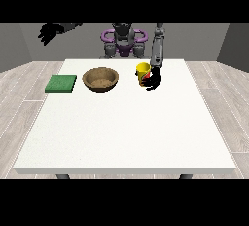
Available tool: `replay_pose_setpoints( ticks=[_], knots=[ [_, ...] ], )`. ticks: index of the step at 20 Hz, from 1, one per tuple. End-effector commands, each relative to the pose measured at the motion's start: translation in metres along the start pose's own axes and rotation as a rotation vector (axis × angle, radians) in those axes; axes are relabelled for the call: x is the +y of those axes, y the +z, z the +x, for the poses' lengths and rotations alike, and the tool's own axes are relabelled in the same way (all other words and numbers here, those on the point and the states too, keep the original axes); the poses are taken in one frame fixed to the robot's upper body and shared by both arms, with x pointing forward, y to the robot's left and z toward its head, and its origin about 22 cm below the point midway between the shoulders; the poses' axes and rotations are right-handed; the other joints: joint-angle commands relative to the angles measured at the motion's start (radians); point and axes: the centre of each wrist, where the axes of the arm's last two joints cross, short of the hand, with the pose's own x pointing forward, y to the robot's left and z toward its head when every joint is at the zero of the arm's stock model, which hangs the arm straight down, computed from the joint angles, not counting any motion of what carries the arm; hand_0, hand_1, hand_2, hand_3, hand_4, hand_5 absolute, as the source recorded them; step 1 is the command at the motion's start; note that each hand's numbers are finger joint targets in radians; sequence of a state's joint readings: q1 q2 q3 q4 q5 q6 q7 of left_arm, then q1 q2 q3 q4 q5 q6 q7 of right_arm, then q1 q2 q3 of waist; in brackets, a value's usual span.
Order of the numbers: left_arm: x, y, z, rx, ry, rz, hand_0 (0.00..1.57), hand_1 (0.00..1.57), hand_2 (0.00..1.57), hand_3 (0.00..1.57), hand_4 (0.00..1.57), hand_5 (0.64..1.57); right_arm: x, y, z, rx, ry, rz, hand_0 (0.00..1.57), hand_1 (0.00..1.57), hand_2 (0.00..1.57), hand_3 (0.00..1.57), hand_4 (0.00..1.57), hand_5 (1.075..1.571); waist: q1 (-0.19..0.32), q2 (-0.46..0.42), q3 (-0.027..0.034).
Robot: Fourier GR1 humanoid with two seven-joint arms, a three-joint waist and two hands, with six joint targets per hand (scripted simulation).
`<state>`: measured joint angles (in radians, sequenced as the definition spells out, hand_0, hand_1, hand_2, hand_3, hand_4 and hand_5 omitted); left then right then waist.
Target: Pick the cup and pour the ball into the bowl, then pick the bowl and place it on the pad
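Observation:
A yellow cup [142, 70] stands upright on the white table [126, 127] at the back, right of the middle. The hand at the view's right [154, 81] is right beside the cup on its right, its fingers curled towards the cup's side; whether they close round it I cannot tell. A brown bowl [100, 79] sits left of the cup. A green pad [61, 83] lies flat further left. The hand at the view's left [49, 33] is raised high off the table, beyond its back left corner, fingers relaxed. No ball is visible.
The robot's torso [123, 42] stands behind the table's far edge. Bowl and pad lie a short gap apart. The wooden floor surrounds the table.

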<state>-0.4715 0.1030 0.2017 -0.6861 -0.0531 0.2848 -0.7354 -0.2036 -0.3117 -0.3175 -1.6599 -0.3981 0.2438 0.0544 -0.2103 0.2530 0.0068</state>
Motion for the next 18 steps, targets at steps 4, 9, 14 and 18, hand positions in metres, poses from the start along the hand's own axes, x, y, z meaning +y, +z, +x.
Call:
replay_pose_setpoints(
  ticks=[4, 9, 14, 18],
  knots=[
    [-0.043, 0.010, 0.009, 0.127, -0.173, -0.115, 1.27, 1.27, 1.57, 1.57, 1.40, 1.432, -0.046, 0.018, -0.023, 0.176, -0.001, -0.085, 0.00, 0.00, 0.00, 0.29, 0.64, 1.567, 0.050, -0.190, -0.0056],
    [-0.082, -0.035, 0.053, -0.029, -0.454, -0.146, 1.31, 1.31, 1.57, 1.57, 1.40, 1.502, -0.036, 0.006, -0.036, 0.203, -0.013, -0.077, 0.00, 0.00, 0.00, 0.30, 0.64, 1.564, 0.039, -0.215, -0.0026],
    [-0.091, -0.036, 0.049, -0.072, -0.817, -0.241, 1.37, 1.37, 1.57, 1.57, 1.45, 1.531, -0.043, 0.016, -0.055, 0.263, -0.034, -0.083, 0.00, 0.00, 0.00, 0.15, 0.67, 1.561, 0.044, -0.269, -0.0006],
    [-0.129, -0.040, 0.075, -0.054, -0.896, -0.334, 1.37, 1.37, 1.57, 1.57, 1.45, 1.531, -0.077, 0.030, -0.058, 0.305, -0.017, -0.165, 0.00, 0.00, 0.00, 0.00, 0.68, 1.559, 0.122, -0.317, -0.0043]
  ],
)
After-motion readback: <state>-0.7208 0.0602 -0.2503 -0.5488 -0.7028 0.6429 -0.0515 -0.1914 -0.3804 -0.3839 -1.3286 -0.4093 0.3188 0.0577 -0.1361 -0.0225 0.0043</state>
